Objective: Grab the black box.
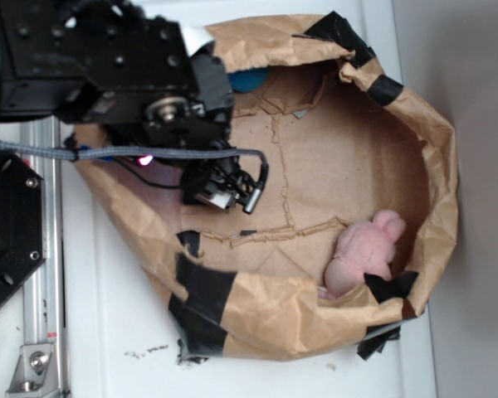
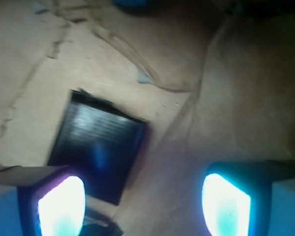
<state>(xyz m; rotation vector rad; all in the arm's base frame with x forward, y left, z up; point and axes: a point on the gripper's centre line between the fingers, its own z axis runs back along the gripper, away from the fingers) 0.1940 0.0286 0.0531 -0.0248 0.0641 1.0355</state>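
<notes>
So the whole thing happens inside a crumpled brown paper bag [image 1: 415, 124] that's laid open like a shallow nest on a white tabletop [image 1: 116, 332], with torn black tape strips [image 1: 201, 303] patching its rim in a few spots. The floor of the nest is flat brown cardboard [image 1: 332, 157] with a couple of cracks running through it. In the wrist view the black box [image 2: 99, 143] sits flat on that cardboard, a bit skewed, slightly shiny on top, and it's right in front of the gripper [image 2: 143, 204], more toward the left finger than the middle. The gripper's jaws are spread wide apart with nothing between them; both fingertips [image 2: 61, 206] glow a washed-out cyan-white in that blurry shot, and the box isn't touching either as far as I can tell. From the exterior camera the box itself is hidden under the robot arm [image 1: 108, 66], which hangs over the bag's left side, so I can't place it there. A pink plush toy [image 1: 363, 253] is tucked against the bag's wall on the opposite side, well apart from the gripper. A bit of a blue ball [image 1: 249, 80] peeks out by the bag's top edge just beside the arm. Off the left edge of the tabletop there's a black hexagonal plate [image 1: 8, 232] with screws.
</notes>
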